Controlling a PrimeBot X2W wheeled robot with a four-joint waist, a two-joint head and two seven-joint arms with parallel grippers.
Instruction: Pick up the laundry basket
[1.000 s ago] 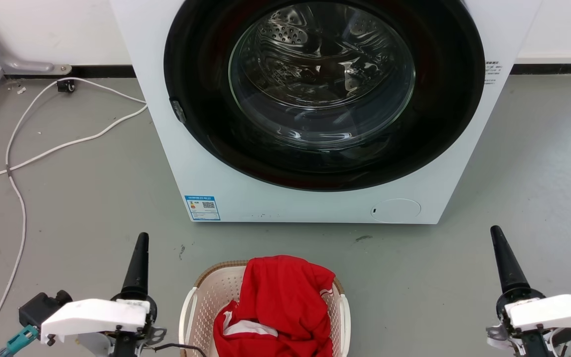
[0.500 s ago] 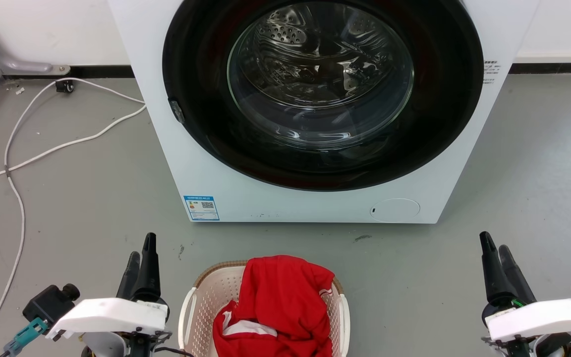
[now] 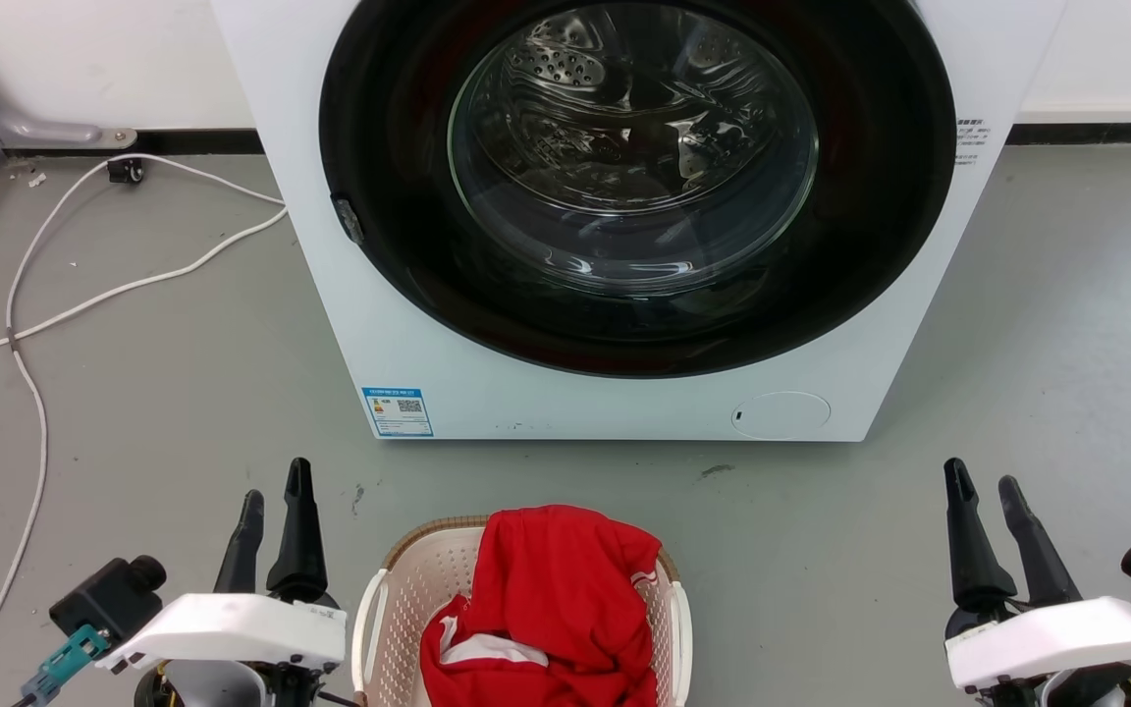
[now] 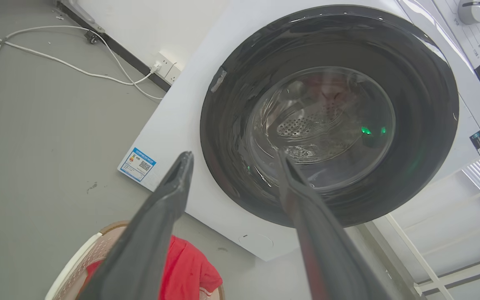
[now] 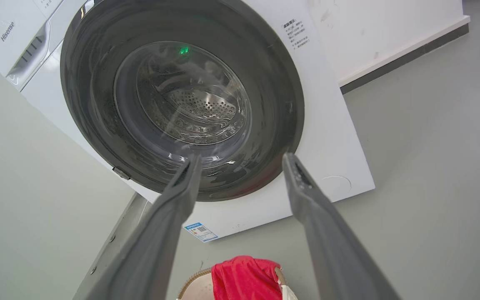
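The laundry basket (image 3: 408, 579), cream perforated plastic with a brown woven-look rim and white side handles, stands on the grey floor at the bottom centre of the head view, holding a red garment (image 3: 551, 599). Its rim also shows in the left wrist view as laundry basket (image 4: 94, 254) and in the right wrist view as laundry basket (image 5: 194, 287). My left gripper (image 3: 276, 481) stands open just left of the basket, apart from it. My right gripper (image 3: 983, 481) stands open well to the basket's right. Nothing lies between either pair of fingers.
A large white washing machine (image 3: 408, 324) with its dark round door shut stands right behind the basket. White cables (image 3: 35, 324) trail across the floor at the left. A white rack (image 4: 452, 216) stands beside the machine in the left wrist view.
Both grippers have turned and stayed open. The arms have barely shifted in the head view. The basket has not moved.
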